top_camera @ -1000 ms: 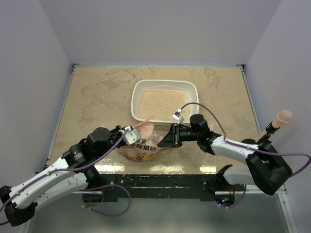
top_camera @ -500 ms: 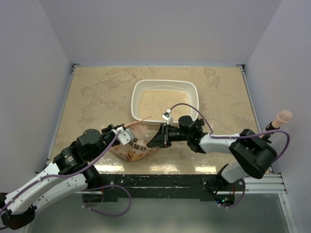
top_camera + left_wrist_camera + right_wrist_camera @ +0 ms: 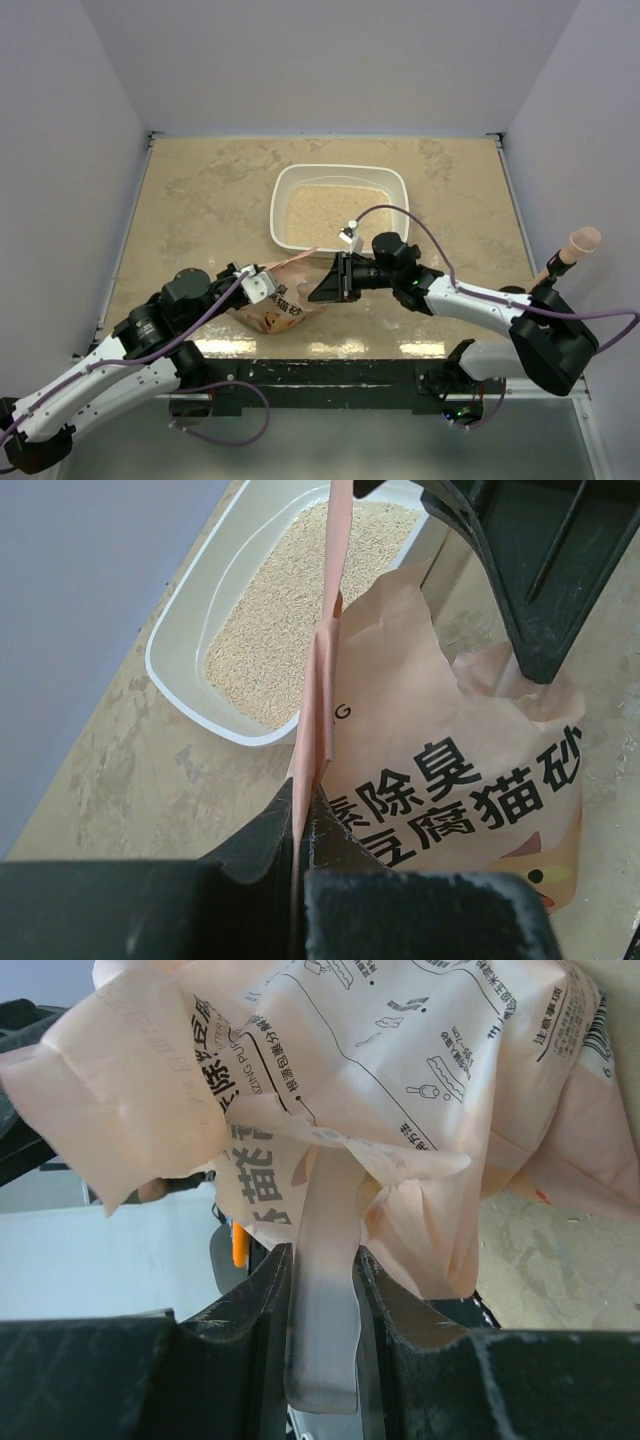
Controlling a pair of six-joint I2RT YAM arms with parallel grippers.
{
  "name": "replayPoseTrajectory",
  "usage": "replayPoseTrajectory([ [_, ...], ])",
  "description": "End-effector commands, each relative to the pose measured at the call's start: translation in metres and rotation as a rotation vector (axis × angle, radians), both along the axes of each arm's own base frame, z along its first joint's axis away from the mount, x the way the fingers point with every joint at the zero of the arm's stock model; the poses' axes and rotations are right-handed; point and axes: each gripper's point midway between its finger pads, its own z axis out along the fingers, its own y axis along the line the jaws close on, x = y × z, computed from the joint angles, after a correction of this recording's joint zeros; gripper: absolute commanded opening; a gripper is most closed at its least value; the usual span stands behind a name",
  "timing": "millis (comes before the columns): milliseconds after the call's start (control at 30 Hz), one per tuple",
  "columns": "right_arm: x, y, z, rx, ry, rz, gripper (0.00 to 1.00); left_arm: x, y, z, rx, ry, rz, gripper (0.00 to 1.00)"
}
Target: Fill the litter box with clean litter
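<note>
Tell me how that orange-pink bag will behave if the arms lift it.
Probably floppy: the bag is creased and crumpled between the left gripper and right gripper. Likely light, looking mostly collapsed. The thin pinched edge might slip.

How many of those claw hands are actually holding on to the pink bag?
1. The left gripper pinches a thin edge of the bag on its left side. The right gripper clamps the handle of a pale scoop that reaches into the bag. Neither is hidden.
</note>
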Motion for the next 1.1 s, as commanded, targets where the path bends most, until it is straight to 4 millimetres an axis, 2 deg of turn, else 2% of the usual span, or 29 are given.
replayPoseTrajectory([
  [0, 0.011, -0.007, 0.028, 0.056, -0.076, -0.017, 0.00, -0.008, -0.014, 0.006, -0.070, 0.023, -0.060, 0.00],
  [167, 0.014, -0.025, 0.040, 0.085, -0.090, -0.035, 0.00, -0.010, -0.013, 0.004, -0.062, 0.033, -0.067, 0.00],
  [300, 0.019, -0.040, 0.042, 0.078, -0.094, -0.052, 0.00, -0.010, -0.013, 0.006, -0.067, 0.033, -0.068, 0.00],
  [500, 0.012, -0.048, 0.049, 0.089, -0.099, -0.045, 0.00, -0.010, -0.011, 0.005, -0.066, 0.029, -0.060, 0.00],
  [667, 0.003, -0.052, 0.053, 0.105, -0.085, -0.045, 0.00, -0.011, -0.008, 0.013, -0.098, -0.001, -0.054, 0.00],
  [967, -0.007, -0.063, 0.072, 0.107, -0.090, -0.072, 0.00, -0.015, 0.001, 0.029, -0.161, -0.054, -0.042, 0.00],
  [1067, -0.012, -0.067, 0.069, 0.089, -0.081, -0.082, 0.00, -0.015, 0.001, 0.030, -0.163, -0.057, -0.044, 0.00],
])
